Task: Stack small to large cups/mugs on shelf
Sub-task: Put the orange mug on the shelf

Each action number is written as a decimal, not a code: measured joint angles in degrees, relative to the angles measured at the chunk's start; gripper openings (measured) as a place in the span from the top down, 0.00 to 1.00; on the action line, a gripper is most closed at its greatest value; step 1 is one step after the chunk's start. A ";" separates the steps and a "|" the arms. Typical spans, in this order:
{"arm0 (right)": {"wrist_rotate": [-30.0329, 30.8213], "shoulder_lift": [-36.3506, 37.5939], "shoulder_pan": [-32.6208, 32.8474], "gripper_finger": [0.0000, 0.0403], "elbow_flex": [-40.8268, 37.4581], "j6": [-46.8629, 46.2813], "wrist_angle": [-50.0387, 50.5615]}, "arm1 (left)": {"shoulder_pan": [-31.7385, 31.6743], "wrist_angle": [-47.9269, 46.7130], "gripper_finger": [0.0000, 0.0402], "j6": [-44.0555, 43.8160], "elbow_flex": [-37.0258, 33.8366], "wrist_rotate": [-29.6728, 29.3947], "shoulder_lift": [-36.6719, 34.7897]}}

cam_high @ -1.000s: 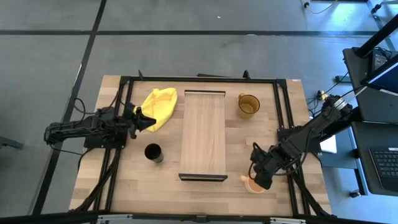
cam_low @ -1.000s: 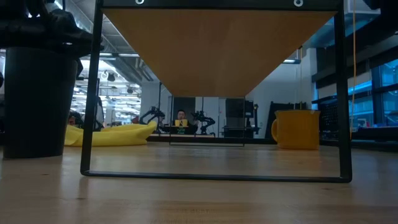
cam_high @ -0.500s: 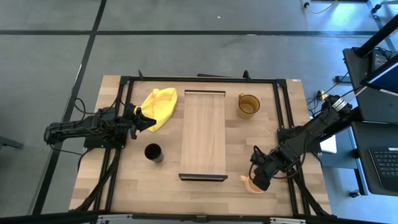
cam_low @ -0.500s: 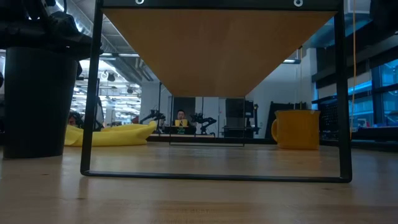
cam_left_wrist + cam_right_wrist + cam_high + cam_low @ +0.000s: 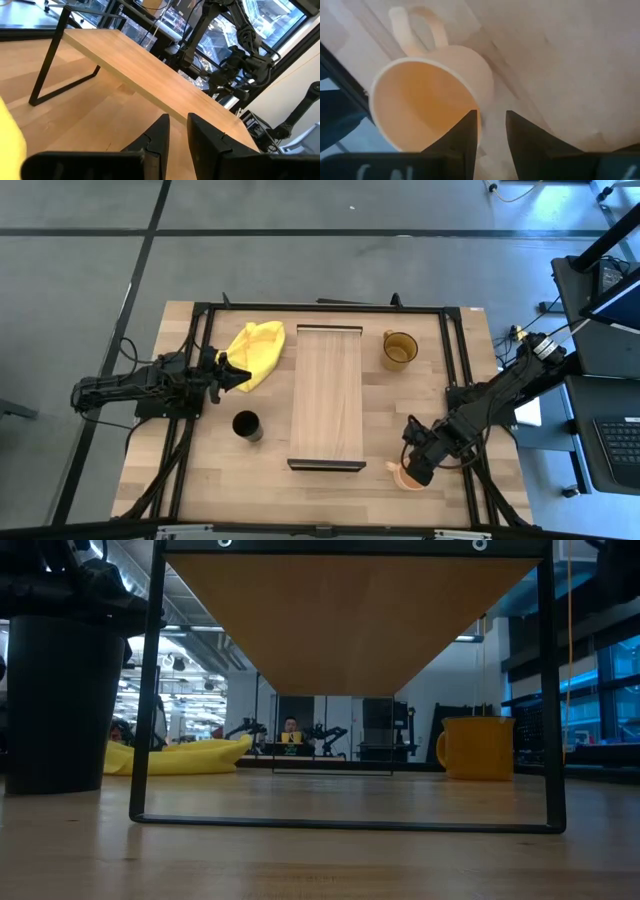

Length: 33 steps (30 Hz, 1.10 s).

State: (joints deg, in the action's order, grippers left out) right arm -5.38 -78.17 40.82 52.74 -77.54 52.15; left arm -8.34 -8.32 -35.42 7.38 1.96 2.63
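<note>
The peach mug [image 5: 432, 95] stands upright on the table just off the near right corner of the shelf [image 5: 326, 395], handle toward that corner. The right gripper [image 5: 490, 127] is lowered over it, one finger at the inside of the rim and the other outside the wall. A narrow gap shows between the fingers, and I cannot tell whether they have pinched the wall or are merely straddling it. The straddle suggests a rim grasp is intended, which would keep the handle clear for lifting onto the shelf.

The amber mug [image 5: 398, 349] stands to the right of the shelf's far end, well apart from the peach mug. The black cup [image 5: 246, 425] stands just left of the shelf, toward its near end. The shelf top carries nothing.

The left gripper [image 5: 177, 132] waits left of the shelf, at the edge of the yellow cloth [image 5: 255, 352], fingers nearly together and holding nothing.

No stacking is yet done.
</note>
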 joint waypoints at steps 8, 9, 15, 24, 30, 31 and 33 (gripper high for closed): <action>0.55 0.00 0.00 0.74 -1.52 0.04 -2.71 | 0.00 -0.04 0.85 -0.04 0.00 -0.01 -0.01; 0.76 0.00 0.00 0.74 -1.54 0.04 -2.67 | 0.00 -0.06 0.85 -0.04 0.00 -0.02 0.00; 0.52 0.00 -0.01 0.74 -3.62 -0.19 -3.64 | 0.00 -0.15 0.85 0.00 0.00 -1.37 0.00; -1.16 0.02 0.00 0.74 -4.45 -0.28 -6.75 | 0.01 -0.23 0.85 -0.03 0.00 -1.38 0.00; -0.81 0.02 0.00 0.74 -4.43 -0.21 -6.73 | 0.02 -0.24 0.85 -0.02 0.00 -1.40 0.00; -0.52 0.02 -0.01 0.74 -4.43 -0.19 -6.70 | 0.02 -0.24 0.85 -0.02 0.00 -1.40 -0.02; -0.44 0.02 -0.02 0.74 -4.43 -0.15 -6.56 | 0.02 -0.24 0.85 -0.02 0.00 -1.41 0.00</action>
State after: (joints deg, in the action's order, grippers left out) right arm -5.82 -78.15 40.80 48.31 -77.69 45.58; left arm -8.32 -8.56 -35.44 7.38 0.55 2.63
